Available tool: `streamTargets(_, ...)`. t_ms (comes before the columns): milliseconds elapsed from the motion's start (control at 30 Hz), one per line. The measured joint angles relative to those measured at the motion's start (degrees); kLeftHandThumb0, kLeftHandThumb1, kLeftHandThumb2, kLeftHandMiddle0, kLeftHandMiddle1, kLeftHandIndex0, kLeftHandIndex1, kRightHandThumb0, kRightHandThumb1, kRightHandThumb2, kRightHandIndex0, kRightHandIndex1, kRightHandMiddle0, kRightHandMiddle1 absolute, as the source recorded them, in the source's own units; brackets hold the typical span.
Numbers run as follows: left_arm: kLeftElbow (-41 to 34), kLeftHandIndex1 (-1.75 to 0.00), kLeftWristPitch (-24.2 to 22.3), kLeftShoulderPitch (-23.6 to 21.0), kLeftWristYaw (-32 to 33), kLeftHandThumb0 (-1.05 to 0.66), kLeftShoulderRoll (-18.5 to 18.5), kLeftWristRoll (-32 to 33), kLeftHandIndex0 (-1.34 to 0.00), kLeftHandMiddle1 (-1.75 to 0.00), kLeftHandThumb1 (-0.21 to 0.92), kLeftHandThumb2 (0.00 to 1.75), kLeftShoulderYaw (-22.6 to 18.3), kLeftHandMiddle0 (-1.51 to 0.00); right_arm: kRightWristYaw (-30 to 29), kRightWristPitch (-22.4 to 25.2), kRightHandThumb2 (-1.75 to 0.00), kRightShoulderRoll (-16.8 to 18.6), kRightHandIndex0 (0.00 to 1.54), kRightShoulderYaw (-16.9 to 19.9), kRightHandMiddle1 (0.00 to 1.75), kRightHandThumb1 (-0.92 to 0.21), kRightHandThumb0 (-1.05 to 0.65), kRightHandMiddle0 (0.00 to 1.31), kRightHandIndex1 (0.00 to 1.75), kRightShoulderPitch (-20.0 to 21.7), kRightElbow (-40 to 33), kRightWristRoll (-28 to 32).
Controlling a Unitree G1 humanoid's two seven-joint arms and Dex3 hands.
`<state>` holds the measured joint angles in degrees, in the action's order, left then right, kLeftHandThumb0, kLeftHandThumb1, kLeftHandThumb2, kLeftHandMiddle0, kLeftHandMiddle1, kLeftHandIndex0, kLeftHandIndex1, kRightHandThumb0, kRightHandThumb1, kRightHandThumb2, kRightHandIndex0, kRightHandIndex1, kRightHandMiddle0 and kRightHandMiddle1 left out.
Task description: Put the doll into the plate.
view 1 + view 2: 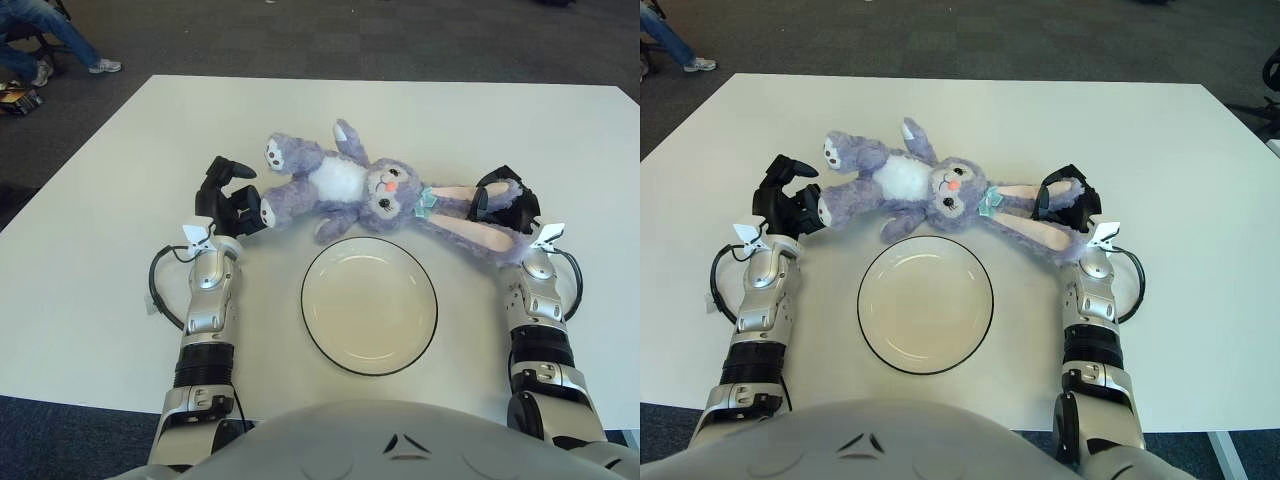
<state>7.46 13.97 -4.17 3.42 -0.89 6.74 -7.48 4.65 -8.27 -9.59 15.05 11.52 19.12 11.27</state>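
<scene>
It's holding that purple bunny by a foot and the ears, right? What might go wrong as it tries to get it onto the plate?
1. The doll is stretched sideways between the left hand at a foot and the right hand on the ears; uneven lifting might pull one end loose.
2. It looks longer than the plate is wide, so limbs or ears may drape over the rim.
3. The plate sits close; a sagging body could nudge it.

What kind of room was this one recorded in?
Probably an office or lab. A white table stands on dark grey carpet, and a seated person's legs in jeans and sneakers show at the top left, by what looks like a chair.
</scene>
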Motion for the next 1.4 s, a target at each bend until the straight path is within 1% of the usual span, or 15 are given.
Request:
streamTargets(700,0.0,-1.75,0.1,0.0,0.0,-0.47,-0.3,0.0,-0.6,-1.75,0.34,1.29,0.0,-1.29,0.0,0.0,-1.35,-0.1,1.23,0.0,1.75,-0.29,-0.49,0.63,1.75,0.0,0.0,-0.1)
streamTargets(1033,-0.3,-1.75,0.1,0.1,0.0,-0.47,-0.5,-0.2,-0.59,-1.75,0.34,1.29,0.0,-1.29,0.0,0.1,-1.32,-0.1,1.2,0.0,1.75,-0.31,-0.48,0.62,1.75,0.0,-0.1,-0.1)
streamTargets(1100,-0.3,-1.75,0.1,0.1,0.0,-0.47,-0.5,-0.2,-0.59,-1.75,0.34,1.29,0.0,-1.29,0.0,0.1,-1.3,-0.1,1.18,0.0,1.75,-0.33,-0.48,0.6,1.75,0.0,-0.1,-0.1)
streamTargets(1200,-0.3,-1.75,0.1,0.1,0.0,-0.48,-0.6,-0.2,-0.6,-1.75,0.33,1.3,0.0,-1.3,-0.1,0.1,-1.18,-0.1,1.1,0.1,1.75,-0.43,-0.45,0.53,1.75,-0.1,-0.2,0.0)
streamTargets(1233,-0.3,-1.75,0.1,0.1,0.0,-0.48,-0.6,-0.2,-0.6,-1.75,0.33,1.3,0.0,-1.3,-0.2,0.1,-1.16,0.0,1.09,0.1,1.75,-0.44,-0.45,0.52,1.75,-0.2,-0.3,0.0)
streamTargets(1400,-0.3,-1.75,0.1,0.1,0.0,-0.48,-0.6,-0.2,-0.6,-1.75,0.33,1.3,0.0,-1.3,-1.2,-0.4,-0.93,0.3,0.96,0.5,1.75,-0.62,-0.41,0.38,1.75,-0.9,-1.1,0.0)
